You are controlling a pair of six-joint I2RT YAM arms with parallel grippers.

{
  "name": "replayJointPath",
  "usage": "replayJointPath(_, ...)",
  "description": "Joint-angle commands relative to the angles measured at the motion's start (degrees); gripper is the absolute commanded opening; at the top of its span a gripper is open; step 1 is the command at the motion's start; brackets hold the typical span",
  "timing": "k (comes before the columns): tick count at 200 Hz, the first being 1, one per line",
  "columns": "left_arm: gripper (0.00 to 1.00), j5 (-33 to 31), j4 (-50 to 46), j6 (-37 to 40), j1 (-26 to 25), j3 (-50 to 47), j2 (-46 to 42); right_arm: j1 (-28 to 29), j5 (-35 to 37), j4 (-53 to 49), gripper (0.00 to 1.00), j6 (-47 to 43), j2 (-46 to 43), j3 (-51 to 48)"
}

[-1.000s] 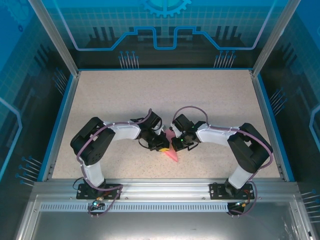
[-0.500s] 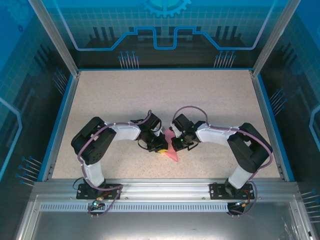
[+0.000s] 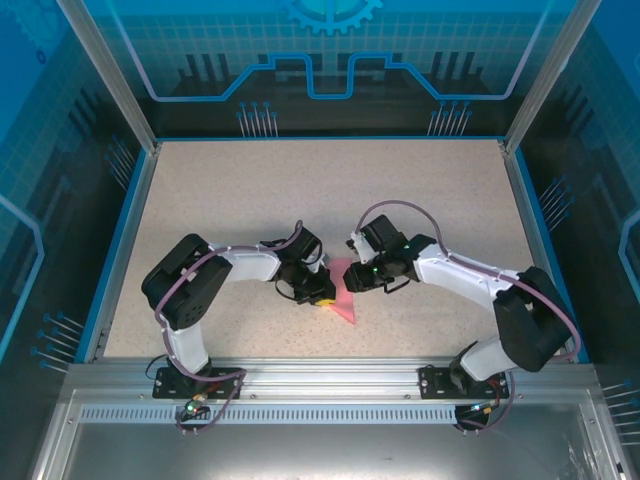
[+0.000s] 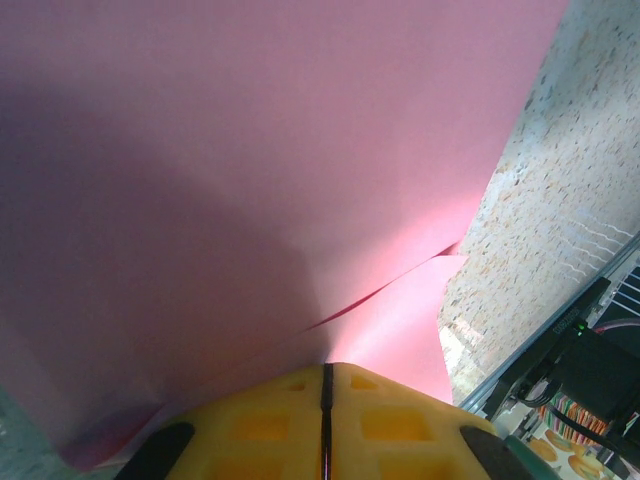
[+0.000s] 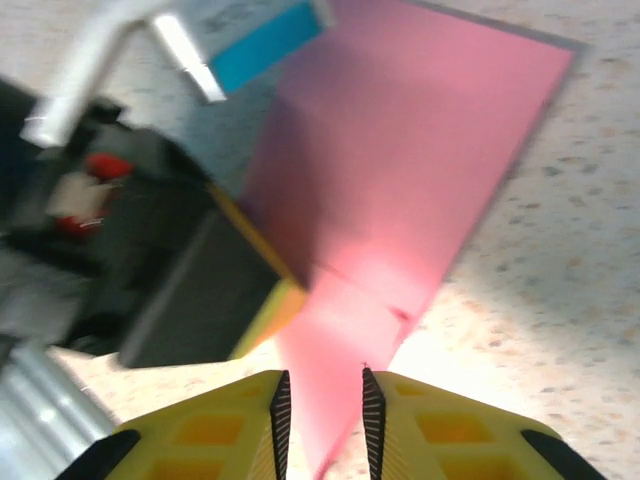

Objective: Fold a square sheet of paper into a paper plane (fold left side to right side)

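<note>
The pink-red square sheet of paper (image 3: 346,288) lies mid-table, folded to a pointed shape whose tip aims at the near edge. My left gripper (image 3: 327,296) meets it from the left. In the left wrist view its yellow jaws (image 4: 326,368) are shut, and the paper (image 4: 250,150) spreads from their seam in two layers, so they pinch its edge. My right gripper (image 3: 353,281) is at the sheet's right side. Its jaws (image 5: 322,385) stand slightly apart and grip nothing, with the paper (image 5: 400,170) lying below and ahead of them.
The speckled tabletop (image 3: 300,190) spreads open behind the arms, bounded by blue rails (image 3: 127,230) and an aluminium frame along the near edge (image 3: 320,375). The left gripper's dark body (image 5: 170,270) sits close to the right fingers.
The right gripper has gone from shut to slightly open. The right arm's elbow has swung out to the right and its wrist has shifted a little back. The left arm holds still.
</note>
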Motion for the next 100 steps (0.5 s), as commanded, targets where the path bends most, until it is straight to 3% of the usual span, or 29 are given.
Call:
replayJointPath(1, 0.09, -5.55, -4.7, 1.32, -0.42, -2.62, 2.97, -0.22, -11.48, -0.98, 0.26, 2.57, -1.26, -3.88)
replayJointPath(30, 0.09, -5.64, -4.92, 1.41, -0.41, -2.4, 3.05, 1.26, -18.49, 4.09, 0.25, 6.58, 0.67, -7.33)
replayJointPath(100, 0.09, -5.92, -5.69, 1.57, -0.51, -1.91, 3.13, 2.8, -14.48, 2.51, 0.25, 5.4, 8.87, -4.33)
